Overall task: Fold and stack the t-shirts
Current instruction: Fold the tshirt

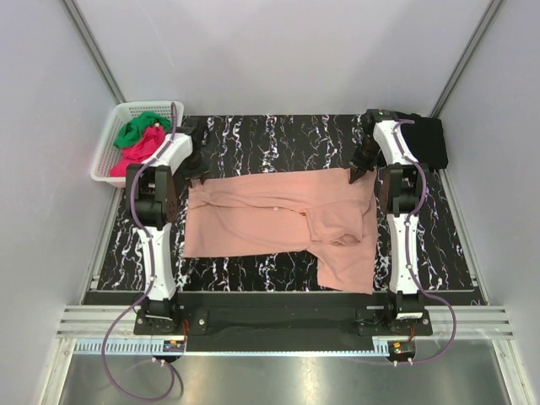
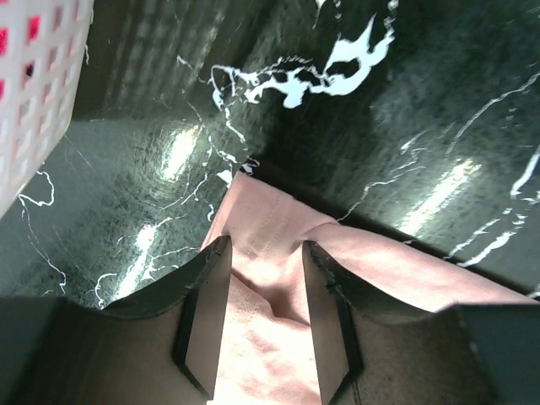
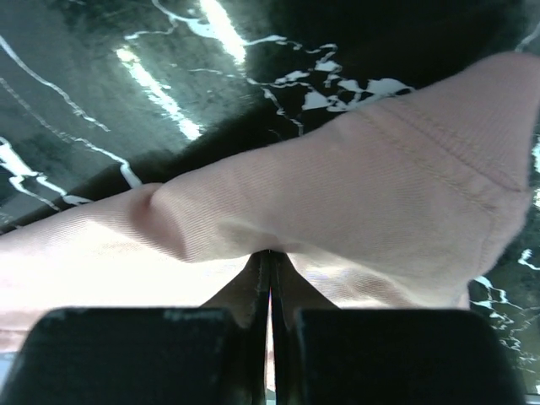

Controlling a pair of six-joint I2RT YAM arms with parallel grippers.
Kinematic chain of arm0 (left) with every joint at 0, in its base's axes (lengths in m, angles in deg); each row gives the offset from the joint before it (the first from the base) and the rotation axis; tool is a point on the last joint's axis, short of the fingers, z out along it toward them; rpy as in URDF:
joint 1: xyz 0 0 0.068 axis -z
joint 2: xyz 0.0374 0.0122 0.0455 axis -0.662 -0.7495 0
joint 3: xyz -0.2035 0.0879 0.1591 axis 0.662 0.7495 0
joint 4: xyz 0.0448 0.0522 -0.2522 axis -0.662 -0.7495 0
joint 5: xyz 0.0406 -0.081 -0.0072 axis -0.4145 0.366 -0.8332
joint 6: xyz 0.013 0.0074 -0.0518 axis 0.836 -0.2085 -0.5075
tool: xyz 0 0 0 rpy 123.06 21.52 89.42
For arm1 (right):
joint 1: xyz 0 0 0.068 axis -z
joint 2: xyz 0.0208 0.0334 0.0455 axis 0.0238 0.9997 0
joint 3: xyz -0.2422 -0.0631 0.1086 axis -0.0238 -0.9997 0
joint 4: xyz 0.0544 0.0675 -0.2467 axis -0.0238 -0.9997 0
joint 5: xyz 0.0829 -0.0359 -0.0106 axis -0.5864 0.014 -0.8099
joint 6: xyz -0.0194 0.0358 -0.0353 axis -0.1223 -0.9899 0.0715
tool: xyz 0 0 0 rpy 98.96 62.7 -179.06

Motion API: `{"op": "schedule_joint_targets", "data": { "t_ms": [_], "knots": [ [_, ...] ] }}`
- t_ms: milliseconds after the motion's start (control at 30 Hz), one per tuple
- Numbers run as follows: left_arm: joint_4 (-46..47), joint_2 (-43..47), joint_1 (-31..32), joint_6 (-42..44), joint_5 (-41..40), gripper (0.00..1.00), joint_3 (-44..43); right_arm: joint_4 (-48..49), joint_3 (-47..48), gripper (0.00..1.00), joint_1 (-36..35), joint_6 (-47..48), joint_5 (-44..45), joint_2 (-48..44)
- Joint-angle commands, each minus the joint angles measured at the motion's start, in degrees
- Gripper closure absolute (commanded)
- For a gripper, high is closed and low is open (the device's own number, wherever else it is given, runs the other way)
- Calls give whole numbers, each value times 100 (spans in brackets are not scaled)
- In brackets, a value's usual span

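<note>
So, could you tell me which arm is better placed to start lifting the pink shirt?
Right. The right end effector is shut on the far right corner of the salmon-pink t-shirt, so it could likely lift now. The left end effector stands open around the far left corner, gripping nothing.

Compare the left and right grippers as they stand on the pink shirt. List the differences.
The left gripper has its jaws apart, with the pink shirt lying loose between them; the right gripper is shut, pinching the shirt. Cloth at the left gripper lies fairly flat, while at the right gripper it bunches into a raised fold. Both sit at the shirt's far edge, one at each corner.
</note>
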State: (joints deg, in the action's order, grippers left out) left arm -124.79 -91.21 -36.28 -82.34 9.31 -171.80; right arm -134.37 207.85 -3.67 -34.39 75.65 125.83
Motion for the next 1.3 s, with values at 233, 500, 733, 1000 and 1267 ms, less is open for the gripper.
{"op": "schedule_joint_targets", "data": {
  "t_ms": [233, 500, 733, 1000, 1267],
  "knots": [
    [41, 1082, 63, 311, 855, 53, 184, -6, -482, 100, 28, 135, -688, -1011],
    [58, 1770, 292, 557, 1303, 53, 1256, 171, -1425, 100, 11, 47, -996, -1802],
    [93, 1648, 309, 663, 1365, 53, 1416, 197, -1785, 100, -33, 64, -1049, -1803],
    [102, 1313, 336, 812, 1180, 53, 1556, 188, -2400, 100, -42, 29, -996, -1811],
    [234, 1243, 379, 760, 1145, 53, 1934, 214, -2471, 100, -68, 3, -1005, -1802]
  ]
}}
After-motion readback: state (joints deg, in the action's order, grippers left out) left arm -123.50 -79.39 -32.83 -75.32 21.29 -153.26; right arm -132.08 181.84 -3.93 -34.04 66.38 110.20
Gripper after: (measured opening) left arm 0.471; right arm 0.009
